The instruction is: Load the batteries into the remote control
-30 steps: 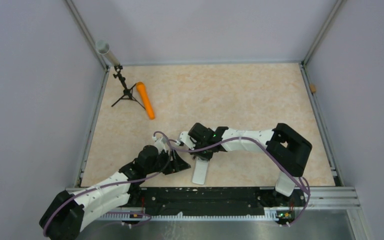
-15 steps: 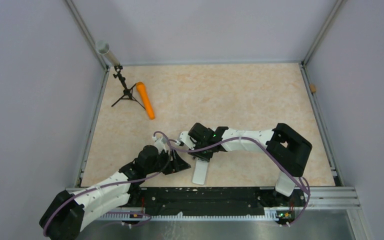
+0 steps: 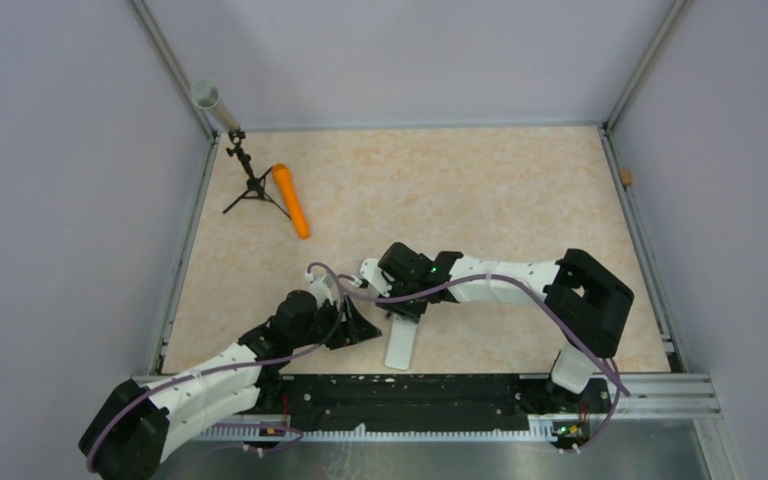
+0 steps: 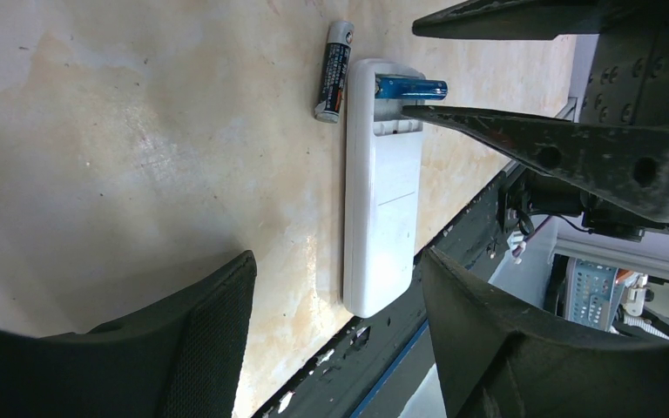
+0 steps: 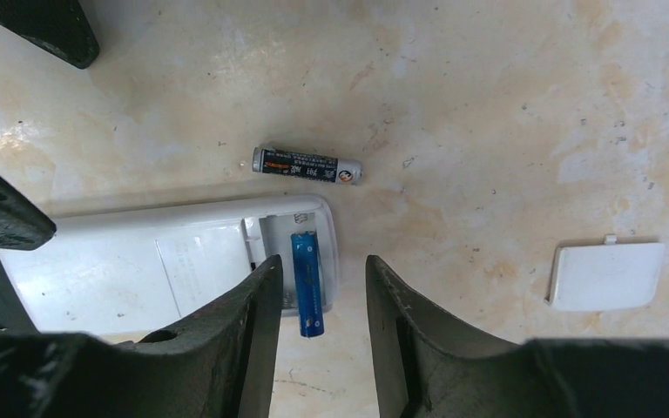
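The right fingers [image 5: 246, 318] stand narrowly parted, flanking the blue battery [image 5: 307, 283] lying crosswise in the remote control [image 5: 139, 266], seemingly without touching it; the left fingers [image 4: 200, 340] spread wide, the remote control beyond their tips.

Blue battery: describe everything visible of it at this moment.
The blue battery is a slim, glossy blue cylinder. It lies crosswise in the open recess at one end of the white remote control, which lies back up on the table. One end overhangs the remote's edge, so it is not seated lengthwise. It sits between the open fingers of the right gripper, which appear not to touch it.
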`<move>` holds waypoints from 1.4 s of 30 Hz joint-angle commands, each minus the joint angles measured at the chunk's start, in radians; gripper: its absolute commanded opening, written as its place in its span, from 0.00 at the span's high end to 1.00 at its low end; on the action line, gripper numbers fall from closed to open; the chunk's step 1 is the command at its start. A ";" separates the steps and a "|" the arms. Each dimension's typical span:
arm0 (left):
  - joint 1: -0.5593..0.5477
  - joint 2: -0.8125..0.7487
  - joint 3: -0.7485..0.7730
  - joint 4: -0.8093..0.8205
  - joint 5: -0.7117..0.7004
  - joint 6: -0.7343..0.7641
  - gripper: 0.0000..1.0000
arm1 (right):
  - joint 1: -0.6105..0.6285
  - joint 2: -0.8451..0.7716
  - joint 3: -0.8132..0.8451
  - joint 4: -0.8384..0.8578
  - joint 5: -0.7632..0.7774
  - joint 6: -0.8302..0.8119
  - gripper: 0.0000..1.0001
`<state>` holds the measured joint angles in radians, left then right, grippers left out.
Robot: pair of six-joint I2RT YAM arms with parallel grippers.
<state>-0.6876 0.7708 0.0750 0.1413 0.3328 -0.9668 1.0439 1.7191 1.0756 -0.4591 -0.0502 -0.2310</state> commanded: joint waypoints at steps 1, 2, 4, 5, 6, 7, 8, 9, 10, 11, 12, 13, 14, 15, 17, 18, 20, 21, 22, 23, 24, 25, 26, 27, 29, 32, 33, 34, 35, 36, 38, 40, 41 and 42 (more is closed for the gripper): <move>0.003 0.011 0.013 0.042 0.008 0.005 0.29 | -0.009 -0.076 0.045 -0.003 0.015 0.018 0.59; 0.003 0.012 0.015 0.043 0.007 0.006 0.29 | -0.009 -0.083 0.045 -0.007 0.018 0.021 0.59; 0.003 0.022 0.023 0.041 0.006 0.009 0.30 | -0.009 -0.105 0.043 -0.015 0.021 0.029 0.58; 0.003 0.031 0.030 0.041 0.008 0.012 0.30 | -0.009 -0.119 0.038 -0.016 0.021 0.037 0.58; 0.003 0.041 0.036 0.044 0.009 0.015 0.30 | -0.009 -0.135 0.033 -0.016 0.020 0.045 0.58; 0.003 0.053 0.042 0.051 0.011 0.018 0.31 | -0.009 -0.150 0.025 -0.015 0.020 0.055 0.58; 0.003 0.071 0.046 0.059 0.017 0.021 0.32 | -0.009 -0.168 0.014 -0.010 0.018 0.071 0.58; 0.003 0.089 0.052 0.073 0.023 0.023 0.32 | -0.009 -0.186 0.001 -0.005 0.015 0.085 0.58; 0.003 0.112 0.057 0.089 0.031 0.023 0.33 | -0.009 -0.210 -0.014 0.001 0.015 0.099 0.58; 0.003 0.145 0.062 0.107 0.044 0.025 0.34 | -0.009 -0.230 -0.032 0.009 0.016 0.114 0.58; 0.003 0.169 0.068 0.126 0.060 0.024 0.35 | -0.009 -0.249 -0.050 0.018 0.023 0.134 0.58; 0.003 0.199 0.072 0.153 0.080 0.022 0.35 | -0.009 -0.271 -0.070 0.029 0.036 0.158 0.58; 0.003 0.224 0.075 0.178 0.090 0.019 0.36 | -0.009 -0.289 -0.088 0.040 0.044 0.173 0.58; 0.003 0.251 0.075 0.203 0.101 0.012 0.38 | -0.009 -0.307 -0.103 0.045 0.045 0.185 0.58; 0.001 0.298 0.074 0.254 0.127 -0.003 0.40 | -0.009 -0.339 -0.131 0.056 0.092 0.209 0.58; 0.002 0.318 0.071 0.276 0.137 -0.011 0.41 | -0.009 -0.352 -0.141 0.058 0.107 0.220 0.58; 0.000 0.349 0.071 0.314 0.151 -0.025 0.42 | -0.009 -0.369 -0.156 0.062 0.125 0.249 0.59; -0.001 0.363 0.071 0.327 0.154 -0.029 0.42 | -0.009 -0.374 -0.160 0.063 0.138 0.272 0.59; -0.004 0.375 0.076 0.335 0.158 -0.032 0.45 | -0.010 -0.378 -0.164 0.063 0.153 0.290 0.60; -0.007 0.387 0.080 0.341 0.161 -0.035 0.47 | -0.009 -0.382 -0.173 0.067 0.168 0.304 0.60; -0.010 0.399 0.085 0.350 0.167 -0.037 0.49 | -0.009 -0.386 -0.183 0.074 0.181 0.320 0.61; -0.014 0.410 0.089 0.358 0.172 -0.039 0.50 | -0.010 -0.391 -0.194 0.083 0.188 0.330 0.61; -0.017 0.420 0.092 0.363 0.176 -0.041 0.51 | -0.010 -0.396 -0.204 0.092 0.196 0.341 0.61; -0.022 0.428 0.095 0.366 0.178 -0.045 0.51 | -0.009 -0.400 -0.213 0.099 0.201 0.352 0.61; -0.029 0.444 0.097 0.380 0.180 -0.053 0.52 | -0.010 -0.410 -0.229 0.110 0.202 0.366 0.61; -0.041 0.472 0.100 0.403 0.180 -0.066 0.54 | -0.009 -0.418 -0.247 0.122 0.206 0.384 0.61; -0.044 0.483 0.102 0.412 0.181 -0.070 0.54 | -0.010 -0.420 -0.251 0.124 0.206 0.388 0.61; -0.049 0.494 0.104 0.418 0.181 -0.075 0.55 | -0.009 -0.422 -0.253 0.126 0.206 0.393 0.61; -0.054 0.501 0.107 0.426 0.182 -0.079 0.56 | -0.009 -0.425 -0.255 0.129 0.205 0.396 0.61; -0.058 0.511 0.108 0.431 0.183 -0.082 0.57 | -0.009 -0.428 -0.258 0.131 0.206 0.398 0.61; -0.066 0.526 0.116 0.437 0.184 -0.084 0.58 | -0.009 -0.432 -0.265 0.137 0.213 0.405 0.61; -0.073 0.540 0.124 0.443 0.183 -0.087 0.59 | -0.009 -0.432 -0.270 0.140 0.220 0.413 0.61; -0.077 0.549 0.130 0.443 0.181 -0.087 0.59 | -0.009 -0.432 -0.273 0.143 0.219 0.415 0.61; -0.080 0.556 0.135 0.446 0.179 -0.088 0.59 | -0.008 -0.434 -0.276 0.145 0.222 0.419 0.61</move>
<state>-0.7540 1.3018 0.1658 0.5198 0.5064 -1.0473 1.0439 1.3209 0.8154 -0.3603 0.1467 0.1558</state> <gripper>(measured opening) 0.411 0.391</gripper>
